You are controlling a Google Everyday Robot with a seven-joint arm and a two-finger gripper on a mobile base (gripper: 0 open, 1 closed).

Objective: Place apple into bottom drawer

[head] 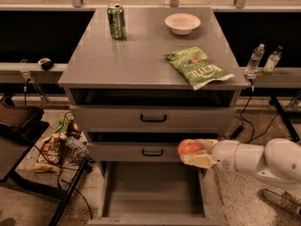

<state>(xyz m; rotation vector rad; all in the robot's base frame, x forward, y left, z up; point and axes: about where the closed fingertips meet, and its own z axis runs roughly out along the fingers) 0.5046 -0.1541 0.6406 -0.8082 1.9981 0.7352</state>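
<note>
The red-orange apple [189,147] is held between the pale fingers of my gripper [195,152], which reaches in from the right on a white arm. The gripper is shut on the apple. It hangs in front of the right end of the middle drawer, above the right rear part of the bottom drawer [153,189]. The bottom drawer is pulled out, and its flat grey floor shows nothing in it.
On the cabinet top stand a green soda can [116,20], a white bowl [182,23] and a green chip bag [197,67]. Two upper drawers with black handles [153,118] are shut. Cables and clutter [61,142] lie on the floor at left; bottles [255,58] stand at right.
</note>
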